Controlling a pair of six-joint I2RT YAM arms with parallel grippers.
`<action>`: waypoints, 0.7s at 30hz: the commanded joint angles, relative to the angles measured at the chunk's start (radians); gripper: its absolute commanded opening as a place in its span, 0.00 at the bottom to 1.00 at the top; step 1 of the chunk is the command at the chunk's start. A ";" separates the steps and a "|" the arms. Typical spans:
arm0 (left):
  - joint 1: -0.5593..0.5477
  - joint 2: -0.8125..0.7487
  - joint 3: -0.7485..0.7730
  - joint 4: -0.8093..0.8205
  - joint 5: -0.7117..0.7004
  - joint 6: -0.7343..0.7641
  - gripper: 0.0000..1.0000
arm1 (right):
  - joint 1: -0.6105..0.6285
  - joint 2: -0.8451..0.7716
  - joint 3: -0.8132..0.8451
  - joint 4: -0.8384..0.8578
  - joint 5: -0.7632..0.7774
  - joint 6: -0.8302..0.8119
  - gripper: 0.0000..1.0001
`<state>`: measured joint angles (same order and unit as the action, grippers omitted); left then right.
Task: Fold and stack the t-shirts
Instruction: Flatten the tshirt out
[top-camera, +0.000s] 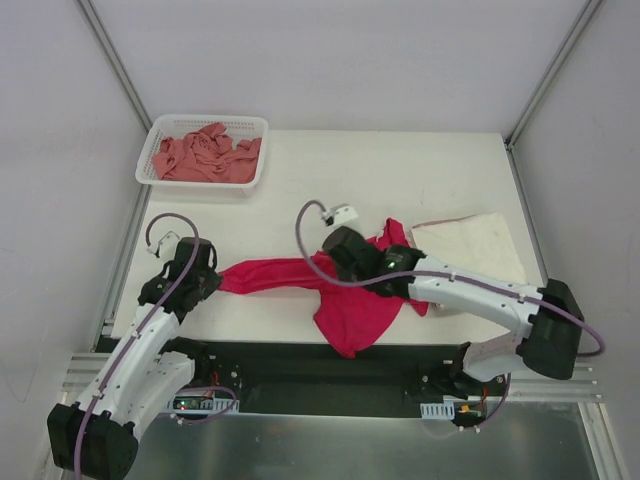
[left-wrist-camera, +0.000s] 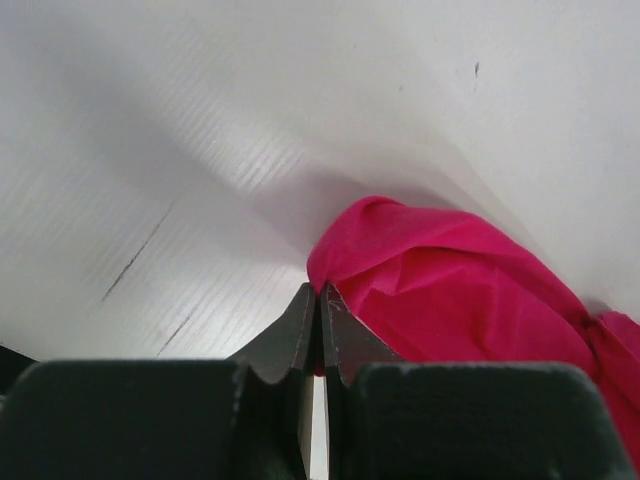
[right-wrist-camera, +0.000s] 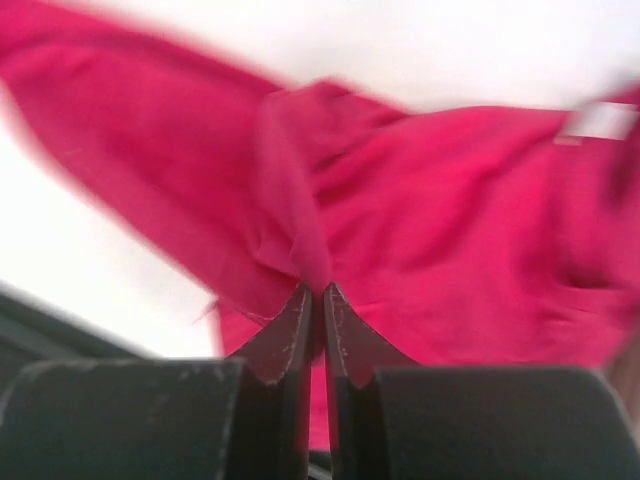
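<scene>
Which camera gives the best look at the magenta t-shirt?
Top external: it shows nearly the whole magenta t-shirt, stretched across the table. Left wrist shows just one bunched end at the left gripper; right wrist, a blurred close-up of folds pinched by the right gripper.

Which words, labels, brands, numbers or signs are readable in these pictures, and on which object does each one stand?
No text can be read in any view.
white tag on the magenta t-shirt: blurred, unreadable.
small board by the left arm's base: any marking is too small to read.
white basket and cream t-shirt: no print visible.
</scene>
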<state>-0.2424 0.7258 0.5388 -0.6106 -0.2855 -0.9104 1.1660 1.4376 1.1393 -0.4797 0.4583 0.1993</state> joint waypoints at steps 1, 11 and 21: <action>0.014 0.047 0.125 0.008 -0.069 0.002 0.00 | -0.225 -0.149 -0.023 -0.046 0.059 -0.063 0.00; 0.029 0.173 0.746 0.077 0.139 0.189 0.00 | -0.396 -0.384 0.415 -0.003 -0.001 -0.380 0.01; 0.029 0.213 1.435 0.092 0.505 0.272 0.00 | -0.396 -0.437 0.892 -0.007 -0.449 -0.373 0.01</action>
<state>-0.2207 0.9596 1.7992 -0.5453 0.0593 -0.6945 0.7738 1.0595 1.9453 -0.5434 0.2115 -0.1646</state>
